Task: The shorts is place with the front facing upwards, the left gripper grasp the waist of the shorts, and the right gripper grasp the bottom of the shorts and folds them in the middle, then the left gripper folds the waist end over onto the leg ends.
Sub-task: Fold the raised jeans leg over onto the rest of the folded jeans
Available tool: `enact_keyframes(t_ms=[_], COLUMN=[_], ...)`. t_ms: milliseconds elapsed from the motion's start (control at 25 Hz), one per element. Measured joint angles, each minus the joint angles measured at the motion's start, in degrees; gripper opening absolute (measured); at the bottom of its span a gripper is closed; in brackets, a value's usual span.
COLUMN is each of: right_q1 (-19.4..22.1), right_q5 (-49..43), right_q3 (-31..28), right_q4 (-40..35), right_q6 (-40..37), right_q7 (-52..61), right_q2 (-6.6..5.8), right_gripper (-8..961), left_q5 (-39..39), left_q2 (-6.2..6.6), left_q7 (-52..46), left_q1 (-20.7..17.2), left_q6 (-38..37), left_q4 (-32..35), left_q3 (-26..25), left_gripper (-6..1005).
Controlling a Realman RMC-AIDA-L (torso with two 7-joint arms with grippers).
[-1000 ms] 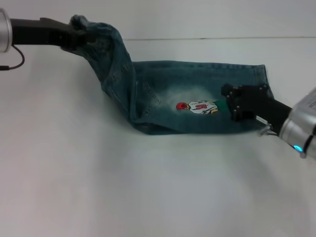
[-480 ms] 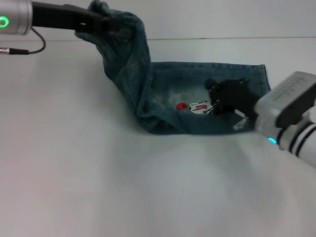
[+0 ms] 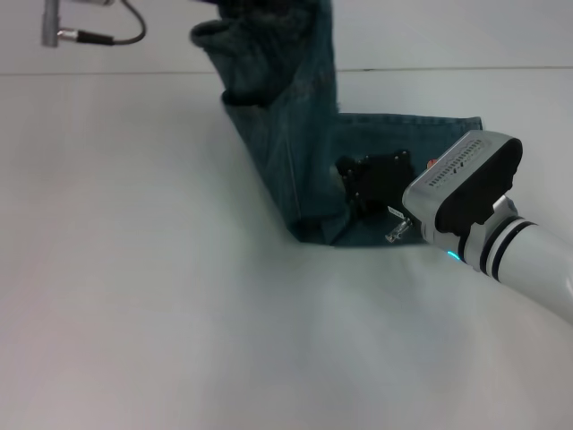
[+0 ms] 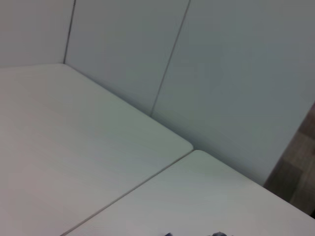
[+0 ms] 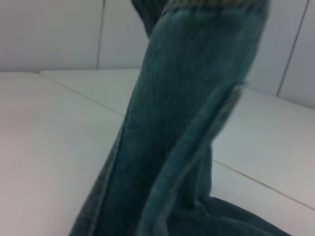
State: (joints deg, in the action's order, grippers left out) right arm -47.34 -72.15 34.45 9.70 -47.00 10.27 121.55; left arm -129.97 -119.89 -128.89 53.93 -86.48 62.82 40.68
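Hanging in a tall drape from above the head view's top edge, the shorts (image 3: 295, 134) rise off the counter (image 3: 134, 313), and only their leg portion lies flat, running toward the far right. The waist of the shorts (image 3: 235, 40) is bunched at the top, presumably carried by the left gripper, of which little shows besides a cable; its jaws are nearly shut on the cloth. Lifting that end high looks meant to let the cloth swing over the leg ends (image 3: 466, 125) without dragging.

Low on the flat cloth just beside the fold sits the right gripper (image 3: 372, 184), apparently pinning the lower layer so it stays put; whether its jaws are together or apart I cannot tell.

Seen from the right wrist, the denim is a soft blue-green with fine vertical ribbing and a pale worn seam edge, falling in heavy, rounded folds. Smooth and matte, the counter is white.
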Motion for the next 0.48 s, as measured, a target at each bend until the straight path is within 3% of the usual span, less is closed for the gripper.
enact_keyframes(t_ms=[480], right_q1=[-1.36], right_q5=[-1.19], right_q3=[-1.75], right_q4=[0.22], right_q6=[3.79], right_q7=[-0.3], right_q2=[0.0], right_gripper=[0], left_q5=[0.02], left_q2=[-1.09], left_q7=[-3.27], left_q1=[5.36], left_q6=[-1.02], left_q4=[0.03], left_q3=[2.93], left_gripper=[31])
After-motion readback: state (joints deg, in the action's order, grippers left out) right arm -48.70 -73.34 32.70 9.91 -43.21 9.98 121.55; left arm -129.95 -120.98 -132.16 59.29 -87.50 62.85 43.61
